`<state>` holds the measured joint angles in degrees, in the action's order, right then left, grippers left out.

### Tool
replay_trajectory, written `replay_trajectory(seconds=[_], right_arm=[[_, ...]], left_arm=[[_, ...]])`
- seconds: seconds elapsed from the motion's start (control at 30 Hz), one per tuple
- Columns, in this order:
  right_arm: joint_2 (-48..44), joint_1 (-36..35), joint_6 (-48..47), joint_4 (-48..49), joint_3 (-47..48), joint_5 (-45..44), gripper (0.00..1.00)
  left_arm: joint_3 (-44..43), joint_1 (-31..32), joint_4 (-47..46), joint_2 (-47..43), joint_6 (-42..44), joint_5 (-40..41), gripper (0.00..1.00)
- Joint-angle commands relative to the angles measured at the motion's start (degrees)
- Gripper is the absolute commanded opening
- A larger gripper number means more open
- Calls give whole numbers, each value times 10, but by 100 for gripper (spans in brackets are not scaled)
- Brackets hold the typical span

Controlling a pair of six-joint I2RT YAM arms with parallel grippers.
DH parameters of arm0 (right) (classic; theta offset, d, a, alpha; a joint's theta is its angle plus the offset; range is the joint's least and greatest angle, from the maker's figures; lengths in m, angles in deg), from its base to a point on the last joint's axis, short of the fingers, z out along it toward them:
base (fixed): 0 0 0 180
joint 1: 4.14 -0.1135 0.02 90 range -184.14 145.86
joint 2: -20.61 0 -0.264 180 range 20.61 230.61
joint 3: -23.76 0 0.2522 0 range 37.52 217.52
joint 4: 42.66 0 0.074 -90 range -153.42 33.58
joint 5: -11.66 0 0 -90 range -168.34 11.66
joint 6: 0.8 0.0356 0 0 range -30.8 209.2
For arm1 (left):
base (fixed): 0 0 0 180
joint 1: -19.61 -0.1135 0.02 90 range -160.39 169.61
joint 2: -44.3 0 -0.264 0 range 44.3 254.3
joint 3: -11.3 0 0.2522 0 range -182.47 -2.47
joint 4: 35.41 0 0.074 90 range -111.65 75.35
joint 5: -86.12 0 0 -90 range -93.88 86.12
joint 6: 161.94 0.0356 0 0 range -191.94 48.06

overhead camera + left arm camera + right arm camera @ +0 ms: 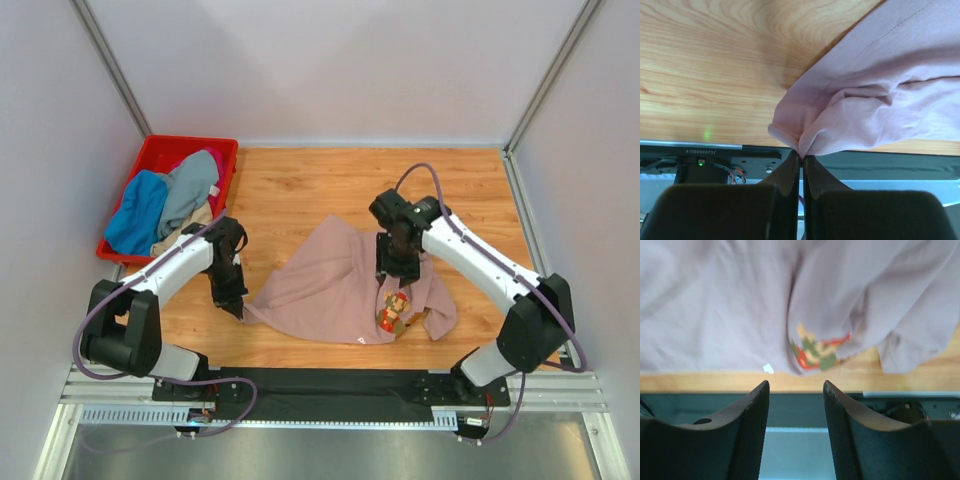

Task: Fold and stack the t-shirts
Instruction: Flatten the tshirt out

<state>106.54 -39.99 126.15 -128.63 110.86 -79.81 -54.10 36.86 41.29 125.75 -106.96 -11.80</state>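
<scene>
At the table's (300,180) far-left corner we find a red crate (152,152) holding a heap: a blue t-shirt (138,215) at its left, a grey t-shirt (192,185) over it, and a magenta t-shirt (216,192) barely showing by the right wall. Near the front edge the left gripper (801,156) is clamped on the left corner of the dusty-pink t-shirt (325,285), which lies rumpled across the table's centre-front. The right gripper (796,390) stands over that shirt's right part, jaws apart, holding no cloth.
</scene>
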Motion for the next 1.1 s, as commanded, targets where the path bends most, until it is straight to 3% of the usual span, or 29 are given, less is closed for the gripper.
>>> replay_trajectory(seconds=[0.0, 0.17, 0.27, 0.4, 0.53, 0.7, 0.93, 1.07], right_arm=[[53, 36, 16, 39, 86, -67, 49], [219, 58, 7, 47, 230, -77, 49], [283, 59, -35, 106, 277, -69, 48], [353, 84, -62, 97, 354, -43, 46], [364, 99, -88, 81, 370, -87, 46], [332, 172, -97, 112, 319, -35, 46], [350, 222, -179, 147, 305, 64, 46], [363, 235, -223, 175, 300, 67, 47]], left_arm=[[11, 1, -23, -1, 16, 5, 0], [9, 1, -33, -7, 16, -3, 0], [9, 1, -37, -5, 17, -9, 0], [9, 1, -36, -2, 22, -7, 0], [10, 1, -37, -4, 22, -8, 0], [13, 1, -34, -9, 22, -7, 0], [5, 1, -31, -9, 25, -7, 0], [2, 1, -31, -8, 24, -10, 0]])
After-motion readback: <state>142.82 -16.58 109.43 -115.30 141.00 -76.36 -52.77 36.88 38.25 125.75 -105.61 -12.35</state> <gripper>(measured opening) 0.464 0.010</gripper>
